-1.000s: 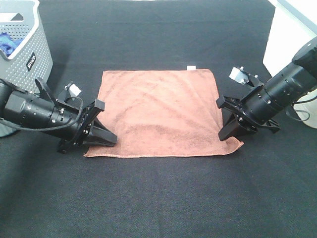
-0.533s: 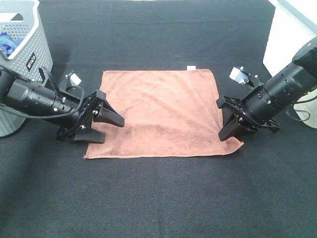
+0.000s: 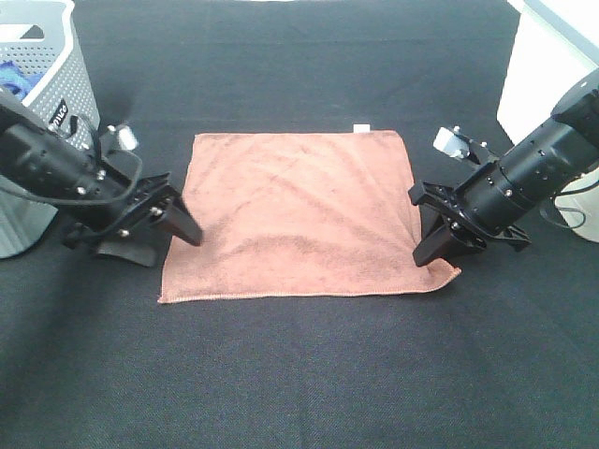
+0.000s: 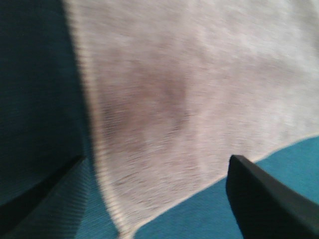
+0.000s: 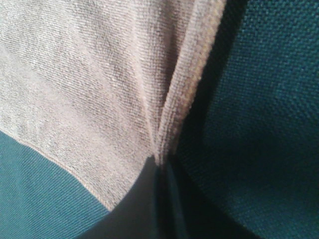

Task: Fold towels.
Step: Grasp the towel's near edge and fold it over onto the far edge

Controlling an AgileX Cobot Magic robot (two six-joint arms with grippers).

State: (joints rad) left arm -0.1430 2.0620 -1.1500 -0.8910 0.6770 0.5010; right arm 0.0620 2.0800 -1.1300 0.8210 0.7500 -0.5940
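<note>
The reddish-brown towel [image 3: 299,215] lies spread flat on the black table, its white tag [image 3: 360,126] at the far right corner. My left gripper [image 3: 161,239] is open and empty, just off the towel's left edge near the front left corner. In the left wrist view bare table shows beside the towel's left edge, and the left gripper [image 4: 157,162] hovers over its corner. My right gripper [image 3: 436,251] is shut on the towel's right edge near the front right corner. The right wrist view shows the towel [image 5: 99,84] pinched into a ridge at the right gripper [image 5: 160,162].
A grey perforated basket [image 3: 65,103] stands at the far left with a blue cloth [image 3: 9,79] inside. A white box-like object [image 3: 547,65] stands at the far right behind my right arm. The black table cloth [image 3: 299,374] covers the surface.
My left gripper rose from the towel's front left corner, swung over the towel, then drew back left off its edge, still open. The right gripper and the towel have not moved.
</note>
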